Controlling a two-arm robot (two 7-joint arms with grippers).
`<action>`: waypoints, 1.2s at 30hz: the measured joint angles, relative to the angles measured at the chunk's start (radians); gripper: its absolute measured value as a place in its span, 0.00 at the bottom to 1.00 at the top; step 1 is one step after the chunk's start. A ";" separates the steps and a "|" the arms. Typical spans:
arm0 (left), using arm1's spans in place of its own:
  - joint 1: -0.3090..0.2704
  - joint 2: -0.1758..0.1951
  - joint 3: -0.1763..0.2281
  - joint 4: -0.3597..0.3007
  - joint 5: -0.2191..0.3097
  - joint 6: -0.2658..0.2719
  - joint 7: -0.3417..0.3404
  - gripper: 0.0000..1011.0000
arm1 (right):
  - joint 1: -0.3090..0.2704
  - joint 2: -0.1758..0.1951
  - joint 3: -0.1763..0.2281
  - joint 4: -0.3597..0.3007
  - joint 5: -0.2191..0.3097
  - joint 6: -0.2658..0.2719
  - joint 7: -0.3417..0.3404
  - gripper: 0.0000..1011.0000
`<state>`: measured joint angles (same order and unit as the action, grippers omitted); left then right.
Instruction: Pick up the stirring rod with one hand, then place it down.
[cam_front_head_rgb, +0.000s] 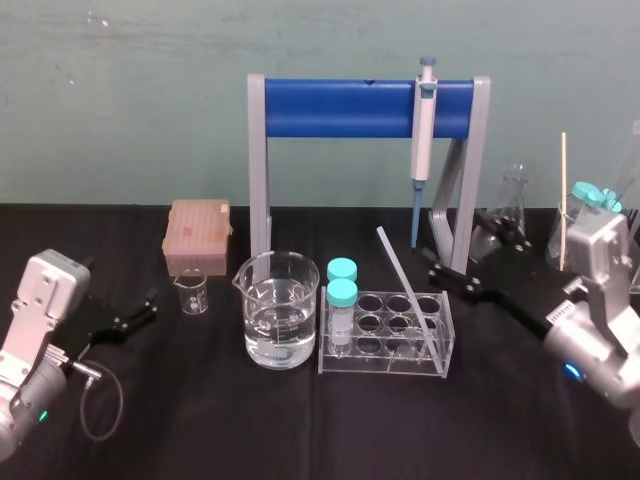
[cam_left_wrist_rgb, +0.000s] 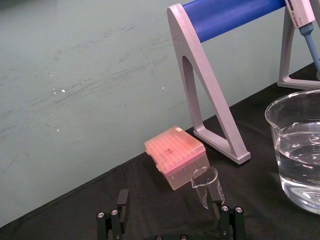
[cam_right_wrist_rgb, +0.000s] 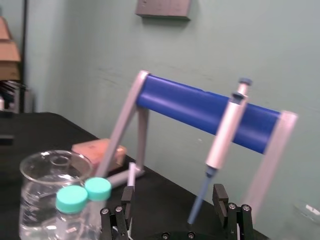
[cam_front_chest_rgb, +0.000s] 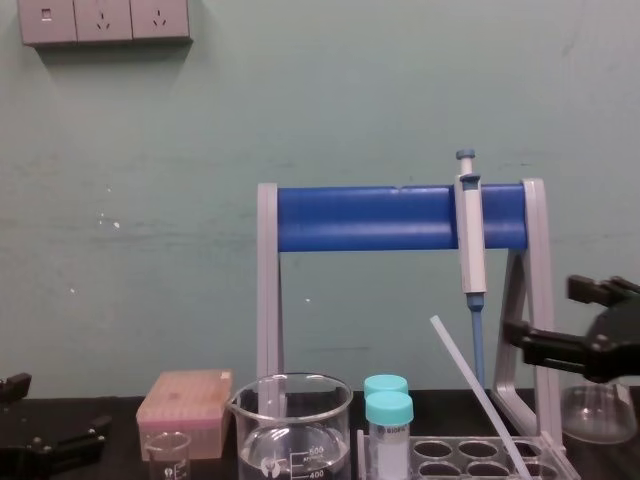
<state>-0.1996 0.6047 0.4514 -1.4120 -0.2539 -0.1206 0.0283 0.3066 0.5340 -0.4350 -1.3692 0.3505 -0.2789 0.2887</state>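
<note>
right gripper (cam_front_head_rgb: 460, 248) spread, stirring rod (cam_front_head_rgb: 405, 285) leaning in tube rack (cam_front_head_rgb: 385, 371), left gripper (cam_front_head_rgb: 138, 310) spread

I read the tabletop (cam_front_head_rgb: 300, 430) as matt black fabric. The large beaker (cam_front_head_rgb: 278, 320) is clear, glossy glass. The stirring rod (cam_front_head_rgb: 409, 288) looks smooth, whitish and translucent. The tube rack (cam_front_head_rgb: 385, 364) is clear plastic, and the pipette stand (cam_front_head_rgb: 340, 108) has a smooth blue bar.

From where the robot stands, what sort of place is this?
Most likely a laboratory bench, perhaps a practice setup. A pipette hangs on a blue-barred stand, a glass beaker holds clear liquid, and a clear rack carries two teal-capped tubes with a stirring rod leaning in it.
</note>
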 joint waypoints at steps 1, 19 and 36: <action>0.000 0.000 0.000 0.000 0.000 0.000 0.000 0.99 | 0.010 -0.005 -0.003 0.009 0.003 0.000 0.014 0.99; 0.000 0.000 0.000 0.000 0.000 0.000 0.000 0.99 | 0.168 -0.118 -0.031 0.203 0.087 0.137 0.246 0.99; 0.000 0.000 0.000 0.000 0.000 0.000 0.000 0.99 | 0.195 -0.157 -0.032 0.267 0.079 0.227 0.296 0.99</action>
<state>-0.1995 0.6047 0.4514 -1.4120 -0.2539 -0.1205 0.0283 0.5012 0.3766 -0.4670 -1.1021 0.4299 -0.0515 0.5844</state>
